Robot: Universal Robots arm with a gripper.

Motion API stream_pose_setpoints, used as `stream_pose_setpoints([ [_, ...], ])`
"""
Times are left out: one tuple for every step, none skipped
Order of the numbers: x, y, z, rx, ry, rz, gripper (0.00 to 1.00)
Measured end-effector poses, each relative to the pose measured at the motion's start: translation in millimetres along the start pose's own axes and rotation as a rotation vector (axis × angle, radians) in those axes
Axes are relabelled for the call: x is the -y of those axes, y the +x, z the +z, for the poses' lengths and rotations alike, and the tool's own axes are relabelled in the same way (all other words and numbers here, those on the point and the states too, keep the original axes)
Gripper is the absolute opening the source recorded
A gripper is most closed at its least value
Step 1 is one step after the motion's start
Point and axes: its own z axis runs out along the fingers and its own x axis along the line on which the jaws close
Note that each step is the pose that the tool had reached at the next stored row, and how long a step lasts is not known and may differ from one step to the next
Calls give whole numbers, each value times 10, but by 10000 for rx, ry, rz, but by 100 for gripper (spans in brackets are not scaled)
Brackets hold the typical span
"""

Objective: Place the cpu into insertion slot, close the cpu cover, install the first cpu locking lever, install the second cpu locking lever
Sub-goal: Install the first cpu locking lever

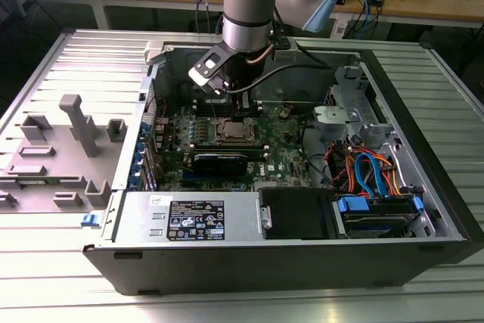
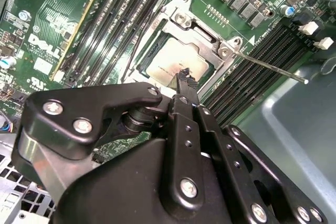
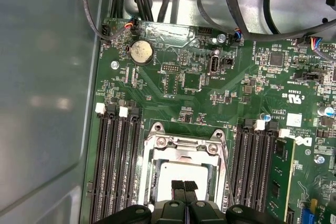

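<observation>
Here we see the robot arm (image 1: 249,5) reaching down into an open computer case (image 1: 227,270), with its wrist above the green motherboard (image 1: 283,158). The insertion slot (image 1: 231,131) lies directly beneath it, between two banks of long black memory slots (image 3: 115,166).

In both wrist views the gripper (image 2: 184,74) hangs just over the socket. Its two black fingertips (image 3: 177,186) are pressed side by side with nothing between them, so we read the jaws as closed and empty. The tip points at the near edge of the cpu (image 2: 173,61), and we cannot tell whether it touches the metal or hovers just above.

The cpu (image 3: 168,174) sits flat inside the socket, silvery top upward. The cpu cover (image 3: 184,153) lies down over it, its frame surrounding the chip, which shows through the square window. In the second wrist view the cover (image 2: 197,32) looks level with the socket rim.

A thin metal locking lever (image 2: 270,67) juts from one socket corner and runs out over the neighbouring memory slots, its end free in the air. In the first wrist view a round coin battery (image 3: 141,52) sits further along the board, well apart from the socket, and a green memory module (image 3: 278,177) stands in one slot beside it.
</observation>
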Motion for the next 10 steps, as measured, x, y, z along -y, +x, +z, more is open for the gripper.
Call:
stream_pose_setpoints([
  [0,0,-1,3,1,-1,11],
  [0,0,-1,5,2,-1,11],
  [0,0,-1,6,2,-1,11],
  [0,0,-1,7,2,-1,11],
  [0,0,-3,6,1,-2,11],
  [0,0,-6,7,2,-1,11],
  [0,0,-9,8,2,-1,11],
  [0,0,-14,7,2,-1,11],
  [0,-1,-19,8,3,-1,11],
  [0,0,-28,7,1,-1,11],
])
